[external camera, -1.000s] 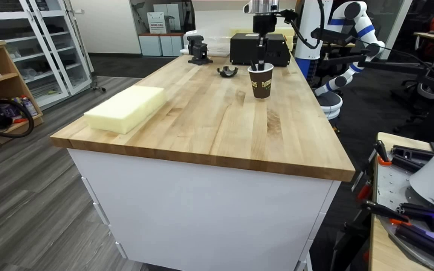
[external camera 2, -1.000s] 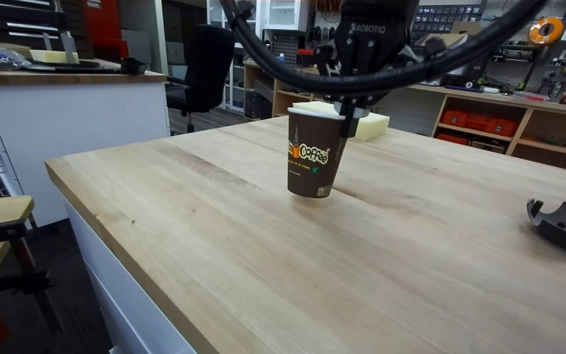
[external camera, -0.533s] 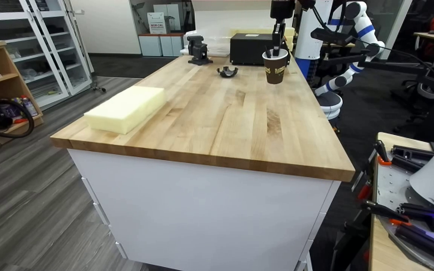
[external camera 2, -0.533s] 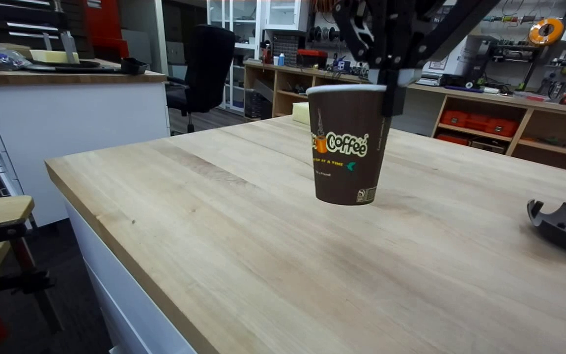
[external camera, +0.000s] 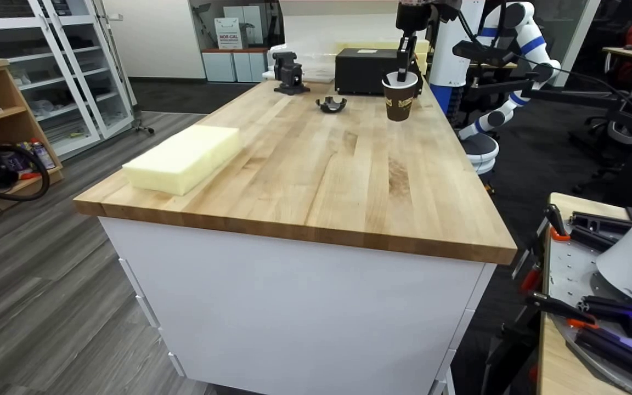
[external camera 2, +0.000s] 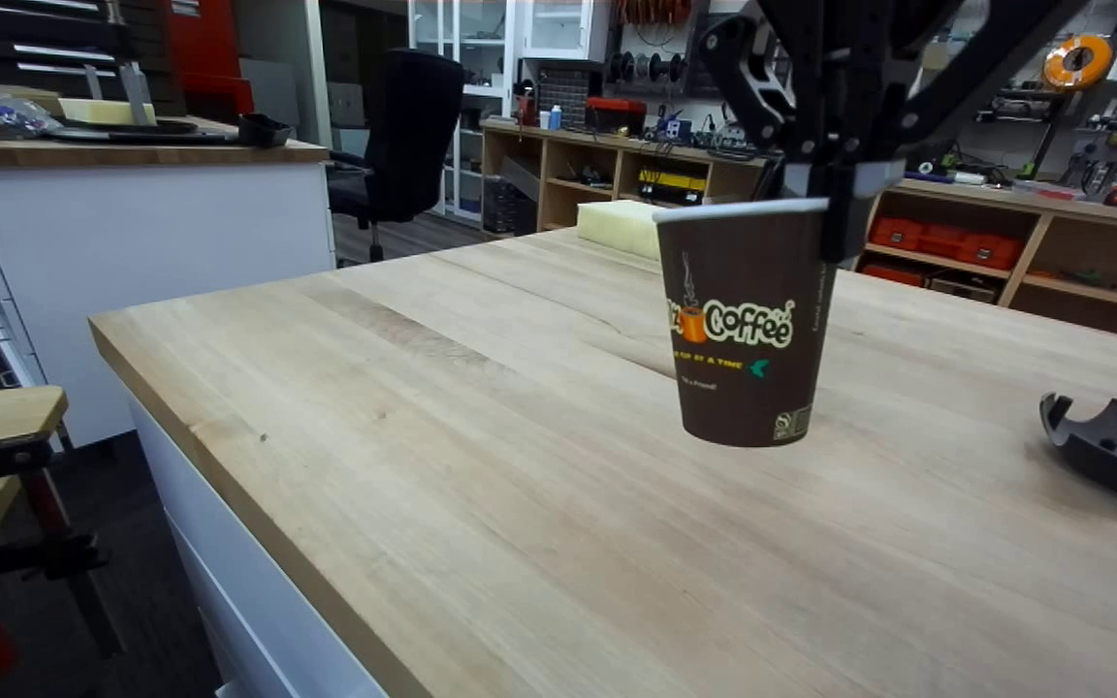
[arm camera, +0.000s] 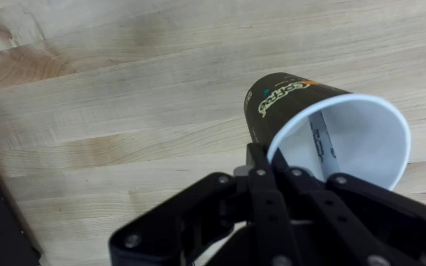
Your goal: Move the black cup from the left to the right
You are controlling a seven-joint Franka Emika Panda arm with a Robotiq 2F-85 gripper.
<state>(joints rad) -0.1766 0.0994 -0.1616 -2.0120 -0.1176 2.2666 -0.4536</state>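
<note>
Dark brown paper with a white rim, and it's the black cup (external camera 2: 748, 334) taking centre stage, caught by its own wall! The gripper (arm camera: 268, 155) has its fingers pinched right together on the paper, one tip inside, one outside, the white mouth gaping beside them in the wrist view. In both exterior views the cup is near upright over the wooden table (external camera: 294, 181) — whether its base meets the wood, I can't call it.

And what lettering! "Coffee" in chunky pale letters, an orange mug printed beside it, yellow print below ending "A TIME", with a green mark next to that. The little pale line underneath? Too small to read in full. Inside the cup runs a grey strip (arm camera: 324, 144) with dark marks, too blurred to make out.

In an exterior view the cup shows towards the right-hand edge of the table, partly covering the black box (external camera: 362, 74), whose pale label (external camera: 367, 51) is too tiny to read. To its left, a curved dark part (external camera: 331, 106); well apart, at the near left, the foam block (external camera: 184, 156) — and away in the background, a white carton (external camera: 228, 28) reads "NOR-CAL"
</note>
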